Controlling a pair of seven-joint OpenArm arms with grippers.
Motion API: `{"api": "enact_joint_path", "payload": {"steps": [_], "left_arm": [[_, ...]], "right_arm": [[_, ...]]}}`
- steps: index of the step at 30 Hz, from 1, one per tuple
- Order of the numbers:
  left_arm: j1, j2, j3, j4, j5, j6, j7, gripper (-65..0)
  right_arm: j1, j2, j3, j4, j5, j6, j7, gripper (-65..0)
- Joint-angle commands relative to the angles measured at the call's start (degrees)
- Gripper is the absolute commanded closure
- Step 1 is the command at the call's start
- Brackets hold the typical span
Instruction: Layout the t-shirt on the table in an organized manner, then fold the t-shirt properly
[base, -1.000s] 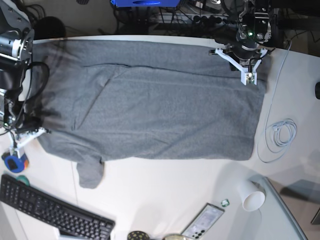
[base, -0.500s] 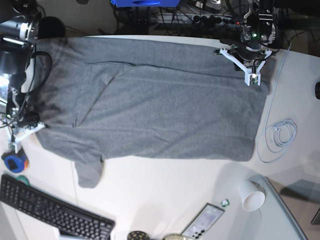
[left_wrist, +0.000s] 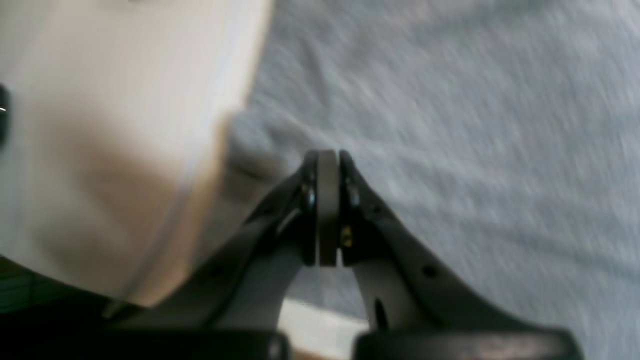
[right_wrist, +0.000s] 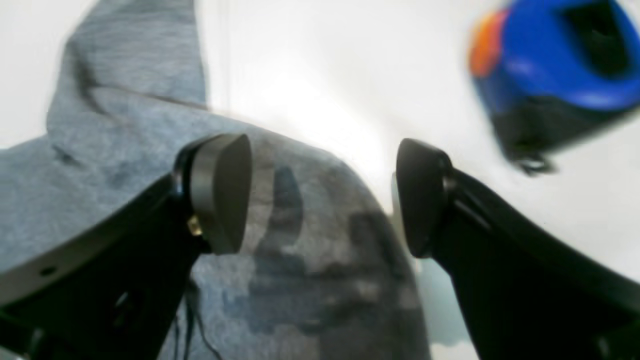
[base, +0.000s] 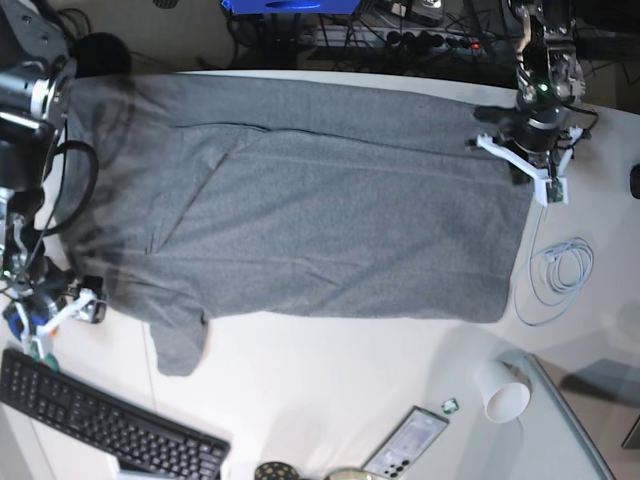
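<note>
Flat, heathered knit t-shirt (base: 300, 200) covers smooth white table (base: 330, 380); left fingers (left_wrist: 327, 165) clenched empty, right fingers (right_wrist: 220, 190) released.

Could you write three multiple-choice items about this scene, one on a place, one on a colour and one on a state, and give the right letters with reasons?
1. Where does the keyboard lie in the base view?
A. lower left corner
B. upper right corner
C. on the shirt

2. What colour is the shirt?
A. red
B. grey
C. yellow

3. How do the jaws of the right claw stand?
A. shut on the shirt
B. shut on a cable
C. apart, holding nothing

Answers:
1. A, the black keyboard sits at the lower left of the table, clear of the shirt.
2. B, the cloth is heather grey in all three views.
3. C, the right wrist view shows a wide gap between the two jaws, with the shirt's edge lying below them, not pinched.
</note>
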Motion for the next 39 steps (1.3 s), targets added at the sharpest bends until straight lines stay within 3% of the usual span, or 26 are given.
{"api": "enact_joint_path", "payload": {"steps": [1,4,8,16,18,21,22,29,35,39], "left_arm": [[-0.6,-0.7,-1.1,-0.4,0.1,0.3,-0.9,0.0],[-3.0,-0.8,-3.9,-3.0,0.1,-1.3,-0.9,0.0],[-5.7,-0.7,-8.0,-5.5,0.2,-8.7,-0.8,0.0],[-11.0,-2.9,-10.9,-10.2,0.2,-8.9,4.8,0.0],[-12.4,-3.7,-11.0,-11.5,0.2,-8.9,4.8,0.0],[-14.5,-4.7,-10.5,-13.3,0.2,-8.9,4.8,0.0],[-15.3,-4.8,-10.4,-13.6,0.2,-8.9,4.8,0.0],[-22.5,-4.6,-10.3,-18.8,0.2,-8.9,4.8,0.0],[-30.7,-4.4,-10.3,-26.2,0.2,-8.9,4.8,-34.2],[-37.0,-5.0,-8.2,-34.1,0.4,-8.9,4.7,-43.8]], "right_arm": [[2.4,1.3,0.0,-2.0,0.0,0.1,1.7,-40.1],[4.8,1.5,-0.3,-10.0,-0.1,0.1,7.9,-37.2],[7.1,3.0,-0.4,-19.2,-0.1,0.0,12.7,-37.4],[6.5,3.7,-0.4,-21.4,-0.1,0.0,12.9,-36.6],[6.3,3.7,-0.4,-21.4,-0.1,0.0,12.9,-29.4],[6.3,3.7,-0.4,-21.4,-0.1,0.1,12.9,-8.3],[6.3,3.7,-0.4,-21.4,-0.1,0.1,12.8,-4.4],[6.4,3.8,-0.4,-20.9,-0.1,1.4,12.6,-2.3],[6.2,3.5,0.1,-20.9,-0.1,7.6,12.5,-2.1],[5.2,3.4,0.0,-20.0,0.0,7.9,10.7,-2.1]]}}
